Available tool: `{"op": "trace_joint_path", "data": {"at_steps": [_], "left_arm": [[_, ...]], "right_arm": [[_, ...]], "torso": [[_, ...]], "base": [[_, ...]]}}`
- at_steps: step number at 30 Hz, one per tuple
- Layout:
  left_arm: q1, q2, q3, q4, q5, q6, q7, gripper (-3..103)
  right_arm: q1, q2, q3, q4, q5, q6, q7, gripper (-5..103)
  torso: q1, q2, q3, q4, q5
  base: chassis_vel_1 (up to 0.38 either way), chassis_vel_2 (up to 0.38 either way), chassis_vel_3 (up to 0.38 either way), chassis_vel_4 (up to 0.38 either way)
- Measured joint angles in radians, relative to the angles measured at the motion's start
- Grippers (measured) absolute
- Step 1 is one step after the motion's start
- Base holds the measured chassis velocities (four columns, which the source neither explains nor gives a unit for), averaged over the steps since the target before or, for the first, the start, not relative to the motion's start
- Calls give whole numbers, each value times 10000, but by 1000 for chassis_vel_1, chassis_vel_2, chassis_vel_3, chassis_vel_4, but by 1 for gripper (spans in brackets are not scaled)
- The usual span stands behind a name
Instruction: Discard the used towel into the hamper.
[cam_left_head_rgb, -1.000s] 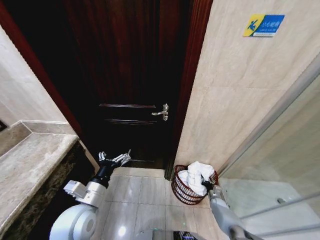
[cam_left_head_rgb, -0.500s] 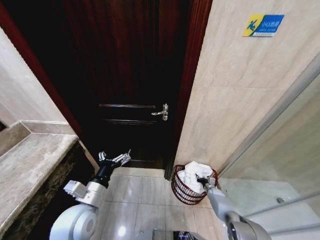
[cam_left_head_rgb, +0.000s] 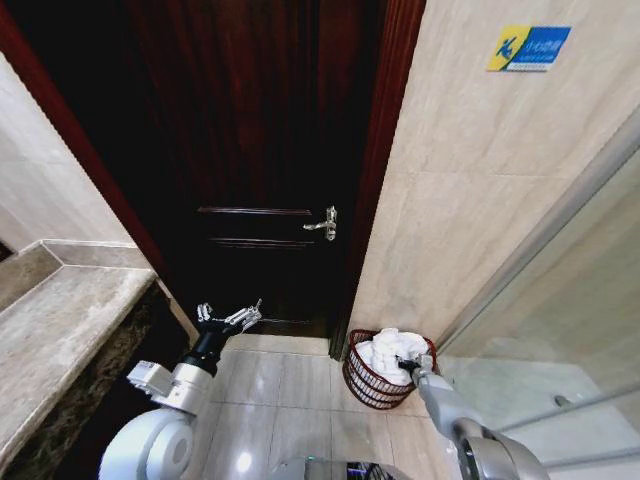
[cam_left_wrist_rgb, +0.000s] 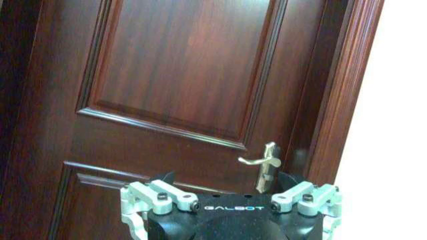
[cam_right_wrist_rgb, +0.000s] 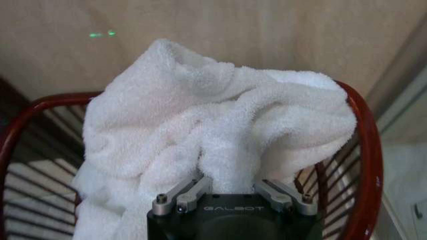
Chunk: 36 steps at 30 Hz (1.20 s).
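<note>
**Towel bunched in the hamper, right gripper at it**

Head view: the right gripper (cam_left_head_rgb: 409, 365) sits in the lower right of centre, at the rim of the hamper (cam_left_head_rgb: 366, 387) — a small round basket of dark reddish-brown wire with horizontal ribs, standing on the tiled floor (cam_left_head_rgb: 285, 385) against the beige wall (cam_left_head_rgb: 470, 200), just beside the door frame. The white towel (cam_left_head_rgb: 385, 352) lies heaped in it, its crumpled folds rising a little above the rim. The gripper's tip is buried against the cloth, so how far its fingers are apart cannot be told here. The left gripper (cam_left_head_rgb: 230, 318) hangs at lower left of centre, in front of the dark wooden door (cam_left_head_rgb: 260, 150), its fingers spread and touching nothing.

Left wrist view: the left gripper's (cam_left_wrist_rgb: 230, 200) silver knuckles sit wide apart along the bottom edge, the fingertips cut off by the frame. Beyond it stands the panelled door, glossy red-brown, with a metal lever handle (cam_left_wrist_rgb: 261, 162) right of centre.

Right wrist view: the right gripper's black body fills the bottom centre, and its two metal fingers (cam_right_wrist_rgb: 190, 191) run up into a ridge of thick, looped terry — the tips are hidden in the towel (cam_right_wrist_rgb: 220, 130), so whether they pinch it cannot be told. The hamper's smooth curved rim (cam_right_wrist_rgb: 365, 150) arcs round both sides of the cloth, with thin ribs showing at lower left.
</note>
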Motion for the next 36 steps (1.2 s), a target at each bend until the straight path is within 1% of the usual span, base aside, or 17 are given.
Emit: {"op": "trace_joint_path", "data": {"at_steps": [3, 6, 9, 10, 16, 22, 24, 25, 27, 28, 29, 30, 31, 33, 34, 35, 36], "left_arm": [[0, -1, 0, 0, 0, 0, 0, 100], [0, 0, 0, 0, 0, 0, 0, 100], [0, 0, 0, -1, 0, 0, 0, 100], [0, 0, 0, -1, 0, 0, 0, 100], [0, 0, 0, 0, 0, 0, 0, 100], [0, 0, 0, 0, 0, 0, 0, 100], [0, 0, 0, 0, 0, 0, 0, 100], [0, 0, 0, 0, 0, 0, 0, 100], [0, 0, 0, 0, 0, 0, 0, 100], [0, 0, 0, 0, 0, 0, 0, 100], [0, -1, 0, -1, 0, 0, 0, 100], [1, 0, 0, 0, 0, 0, 0, 100], [1, 0, 0, 0, 0, 0, 0, 100], [0, 1, 0, 0, 0, 0, 0, 100], [0, 2, 0, 0, 0, 0, 0, 100], [0, 2, 0, 0, 0, 0, 0, 100], [0, 0, 0, 0, 0, 0, 0, 100]], "right_arm": [[289, -94, -63, -220, 104, -414, -133, 12], [430, -54, -146, -280, 24, -598, -135, 12], [504, 164, -258, -353, -547, -655, -126, 12], [504, 164, -258, -353, -547, -655, -126, 12], [633, 541, -278, -604, -1099, -759, -126, 12], [671, 415, -237, -538, -1025, -935, -95, 12], [473, 279, -280, 71, -569, -1181, -77, 9], [473, 279, -280, 71, -569, -1181, -77, 9], [95, 223, -360, 1024, -82, -1263, -49, 19], [95, 223, -360, 1024, -82, -1263, -49, 19], [-150, 167, -418, 1571, 2, -1291, -50, 25], [-691, -5, -599, 2661, 311, -1461, 64, 30], [-691, -5, -599, 2661, 311, -1461, 64, 30], [-1912, -350, -981, 4831, 471, -1656, 358, 41], [-2648, -474, -1077, 5937, 463, -1794, 531, 46], [-2648, -474, -1077, 5937, 463, -1794, 531, 46], [-3387, -579, -1106, 7077, 464, -1886, 847, 51]], "torso": [[-101, -222, -124, 0, -6], [-167, -360, -193, -3, -7], [-277, -586, -311, -3, -7], [-277, -586, -311, -3, -7], [-438, -943, -506, 3, -3], [-574, -1246, -674, 2, 1], [-642, -1401, -759, -1, 1], [-642, -1401, -759, -1, 1], [-672, -1478, -803, -2, 4], [-672, -1478, -803, -2, 4], [-677, -1491, -813, 3, 6], [-682, -1500, -820, 6, 6], [-682, -1500, -820, 6, 6], [-682, -1501, -824, 3, -9], [-683, -1500, -823, -3, -5], [-683, -1500, -823, -3, -5], [-682, -1495, -819, -6, 10]], "base": [[0, 0, 0, 0], [0, 0, 0, 0], [0, 0, 0, 0], [0, 0, 0, 0], [0, 0, 0, 0], [0, 0, 0, 0], [0, 0, 0, 0], [0, 0, 0, 0], [0, 0, 0, 0], [0, 0, 0, 0], [0, 0, 0, 0], [0, 0, 0, 0], [0, 0, 0, 0], [0, 0, 0, 0], [0, 0, 0, 0], [0, 0, 0, 0], [0, 0, 0, 0]]}}
